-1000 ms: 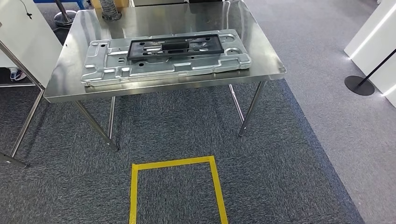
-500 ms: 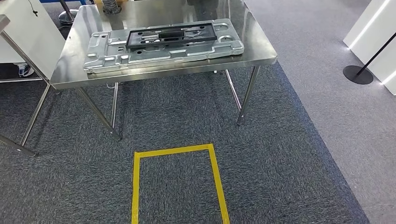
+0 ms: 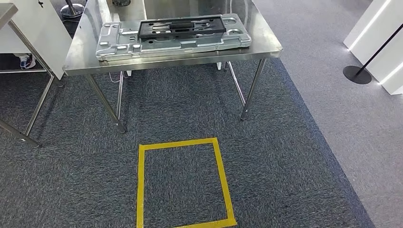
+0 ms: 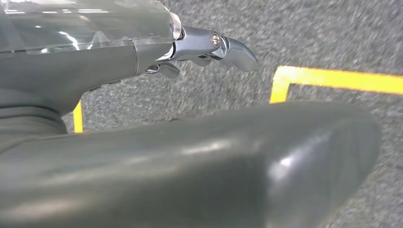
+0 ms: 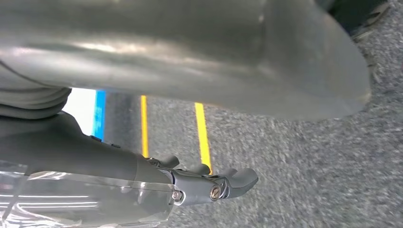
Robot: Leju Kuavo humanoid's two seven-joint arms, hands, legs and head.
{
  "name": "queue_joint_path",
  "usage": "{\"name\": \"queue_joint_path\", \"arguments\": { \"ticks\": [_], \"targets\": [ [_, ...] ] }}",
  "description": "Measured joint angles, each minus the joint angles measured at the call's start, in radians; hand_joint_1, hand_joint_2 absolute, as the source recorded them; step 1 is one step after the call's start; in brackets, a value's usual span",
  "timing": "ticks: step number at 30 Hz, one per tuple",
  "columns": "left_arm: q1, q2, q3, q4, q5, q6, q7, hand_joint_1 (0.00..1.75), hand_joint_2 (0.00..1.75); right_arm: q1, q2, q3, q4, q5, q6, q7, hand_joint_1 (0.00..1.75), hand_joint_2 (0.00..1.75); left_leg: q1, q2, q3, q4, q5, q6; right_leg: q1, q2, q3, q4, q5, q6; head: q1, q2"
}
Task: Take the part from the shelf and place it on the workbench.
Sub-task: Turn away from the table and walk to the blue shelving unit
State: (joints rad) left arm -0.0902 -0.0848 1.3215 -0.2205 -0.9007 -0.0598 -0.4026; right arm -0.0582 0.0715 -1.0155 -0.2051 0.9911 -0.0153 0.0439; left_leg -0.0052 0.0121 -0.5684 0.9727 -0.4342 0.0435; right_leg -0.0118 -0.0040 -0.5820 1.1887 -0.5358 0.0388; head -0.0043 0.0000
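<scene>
Seen on the steel workbench (image 3: 266, 45), close along its front edge: the part (image 3: 173, 38), a broad pressed-metal panel, lying flat and carrying a black frame (image 3: 182, 26) toward the bench's back edge. Judged stiff, fairly heavy for its thinness, smooth and slippery, with sharp stamped rims; best taken at both short ends, fingers hooked under the raised rim, never by the black frame alone. Left hand (image 4: 142, 118) hung above grey carpet (image 3: 294, 156) near the yellow tape square (image 3: 140, 190), holding nothing, fingers (image 4: 233, 47) loosely extended. Right hand (image 5: 157, 142) likewise empty, fingers (image 5: 237, 180) slightly curled and apart. Neither hand near the part. Beside the bench's left edge, a second table (image 3: 7, 12).
</scene>
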Motion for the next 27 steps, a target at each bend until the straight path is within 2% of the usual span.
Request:
{"name": "queue_joint_path", "arguments": {
  "ticks": [1,2,3,4,5,6,7,8,10,11,12,13,14,15,17,18,19,21,22,25,27],
  "targets": [
    [0.0,-0.001,0.0,0.0,0.0,0.0,0.0,0.0,0.0,-0.001,-0.001,0.0,0.0,0.0,0.005,-0.014,0.0,0.0,-0.002,0.0,-0.011,0.005,0.006,-0.003,0.003,0.0,0.063,-0.084,0.011,-0.007,0.0,0.0],
    [-0.001,-0.001,0.0,0.0,0.0,0.001,0.0,0.0,0.0,-0.003,-0.002,-0.001,0.0,-0.001,0.012,-0.026,0.0,0.44,-0.004,0.0,-0.02,0.009,0.013,-0.007,0.006,-0.001,0.114,-0.16,0.008,-0.014,-0.001,0.0],
    [-0.001,-0.002,0.0,0.0,0.0,0.002,0.002,0.0,0.0,-0.005,-0.003,-0.002,0.0,-0.003,0.02,-0.034,0.0,0.87,-0.005,0.001,-0.026,0.012,0.02,-0.012,0.01,-0.001,0.148,-0.214,0.0,-0.021,0.0,0.0],
    [-0.001,-0.002,0.0,0.0,0.0,0.004,0.004,0.0,0.0,-0.006,-0.004,-0.004,0.0,-0.006,0.026,-0.038,0.0,1.31,-0.005,0.002,-0.03,0.013,0.027,-0.017,0.014,-0.002,0.162,-0.242,-0.007,-0.026,0.0,0.0],
    [-0.002,-0.002,0.0,0.0,0.0,0.005,0.008,0.0,0.0,-0.006,-0.004,-0.007,0.0,-0.009,0.031,-0.04,0.0,1.75,-0.004,0.002,-0.032,0.014,0.033,-0.023,0.013,-0.002,0.16,-0.249,-0.006,-0.032,0.001,0.0],
    [-0.001,-0.001,0.0,0.0,0.0,0.006,0.013,0.0,0.0,-0.005,-0.004,-0.01,0.0,-0.011,0.034,-0.039,0.0,1.75,-0.003,0.001,-0.034,0.016,0.036,-0.028,0.011,-0.004,0.156,-0.25,0.001,-0.038,0.003,0.0],
    [-0.001,-0.001,0.0,0.0,0.0,0.007,0.017,0.0,0.0,-0.004,-0.003,-0.013,0.0,-0.012,0.036,-0.038,0.0,1.75,-0.002,0.0,-0.041,0.029,0.024,-0.033,0.009,-0.005,0.152,-0.252,0.008,-0.045,0.001,0.0],
    [-0.001,0.0,0.0,0.0,0.0,0.008,0.022,0.0,0.0,-0.003,-0.003,-0.015,0.001,-0.013,0.037,-0.037,0.0,1.75,0.0,-0.002,-0.055,0.061,-0.003,-0.039,0.006,-0.008,0.147,-0.254,0.015,-0.052,-0.001,0.0],
    [0.001,0.0,0.0,0.0,0.0,0.009,0.029,0.0,0.0,-0.002,-0.003,-0.018,0.001,-0.014,0.036,-0.036,0.0,1.75,0.006,-0.004,-0.103,0.188,-0.086,-0.049,0.007,-0.01,0.133,-0.253,0.026,-0.06,-0.007,0.0],
    [0.002,0.0,0.0,0.0,0.0,0.009,0.031,0.0,0.0,-0.001,-0.003,-0.018,0.001,-0.014,0.035,-0.036,0.0,1.75,0.009,-0.004,-0.126,0.257,-0.119,-0.053,0.007,-0.01,0.126,-0.251,0.03,-0.06,-0.007,0.0],
    [0.003,0.0,0.0,0.0,0.0,0.009,0.033,0.0,0.0,0.0,-0.003,-0.019,0.001,-0.014,0.035,-0.036,0.0,1.75,0.012,-0.004,-0.137,0.302,-0.135,-0.056,0.008,-0.01,0.12,-0.248,0.033,-0.06,-0.007,0.0],
    [0.004,0.0,0.0,0.0,0.0,0.009,0.033,0.0,0.0,0.0,-0.003,-0.019,0.001,-0.014,0.034,-0.036,0.0,1.75,0.013,-0.004,-0.13,0.311,-0.13,-0.058,0.008,-0.01,0.115,-0.245,0.035,-0.058,-0.007,0.0],
    [0.004,0.001,0.001,0.0,0.0,0.009,0.033,0.0,0.0,0.001,-0.003,-0.02,0.001,-0.014,0.034,-0.036,0.0,1.75,0.015,-0.004,-0.104,0.278,-0.109,-0.059,0.008,-0.009,0.111,-0.242,0.036,-0.057,-0.007,0.0],
    [0.004,0.001,0.001,0.0,0.0,0.009,0.033,0.0,0.0,0.001,-0.003,-0.021,0.001,-0.013,0.034,-0.036,0.0,1.75,0.016,-0.004,-0.06,0.211,-0.078,-0.058,0.007,-0.009,0.109,-0.238,0.036,-0.055,-0.007,0.0],
    [0.003,0.002,0.001,0.0,0.0,0.009,0.033,0.0,0.0,0.001,-0.003,-0.023,0.001,-0.013,0.033,-0.036,0.0,1.75,0.015,-0.004,0.021,0.075,-0.042,-0.051,0.008,-0.009,0.103,-0.229,0.034,-0.048,-0.007,0.0],
    [0.003,0.002,0.001,0.0,0.0,0.009,0.034,0.0,0.44,0.0,-0.002,-0.024,0.001,-0.013,0.033,-0.034,0.0,1.75,0.013,-0.005,0.044,0.034,-0.038,-0.046,0.009,-0.008,0.099,-0.225,0.033,-0.042,-0.007,0.0],
    [0.003,0.001,0.001,0.0,0.0,0.009,0.035,0.0,0.87,0.0,-0.003,-0.024,0.001,-0.012,0.032,-0.031,0.0,1.31,0.013,-0.005,0.049,0.018,-0.043,-0.042,0.011,-0.008,0.096,-0.221,0.032,-0.039,-0.007,0.0],
    [0.003,0.001,0.001,0.0,0.002,0.01,0.04,0.0,1.75,-0.001,-0.004,-0.026,0.001,-0.011,0.031,-0.022,0.0,0.44,0.012,-0.006,0.047,0.012,-0.044,-0.038,0.013,-0.008,0.092,-0.217,0.031,-0.04,-0.006,0.0],
    [0.004,0.001,0.001,0.0,0.003,0.011,0.043,0.0,1.75,-0.001,-0.004,-0.027,0.001,-0.011,0.032,-0.02,0.0,0.44,0.012,-0.007,0.046,0.013,-0.044,-0.038,0.013,-0.008,0.091,-0.216,0.031,-0.042,-0.005,0.0],
    [0.002,0.001,0.001,0.0,0.006,0.019,0.046,0.0,1.75,-0.001,-0.004,-0.032,0.001,-0.013,0.04,-0.026,0.0,1.75,0.007,-0.006,0.042,0.016,-0.044,-0.031,0.009,-0.007,0.089,-0.217,0.035,-0.039,-0.005,0.0],
    [0.0,0.002,0.001,0.0,0.008,0.024,0.048,0.0,1.75,0.0,-0.004,-0.037,0.001,-0.012,0.046,-0.033,0.0,1.75,0.004,-0.006,0.041,0.017,-0.043,-0.026,0.007,-0.007,0.088,-0.217,0.037,-0.036,-0.005,0.0]
  ]
}}
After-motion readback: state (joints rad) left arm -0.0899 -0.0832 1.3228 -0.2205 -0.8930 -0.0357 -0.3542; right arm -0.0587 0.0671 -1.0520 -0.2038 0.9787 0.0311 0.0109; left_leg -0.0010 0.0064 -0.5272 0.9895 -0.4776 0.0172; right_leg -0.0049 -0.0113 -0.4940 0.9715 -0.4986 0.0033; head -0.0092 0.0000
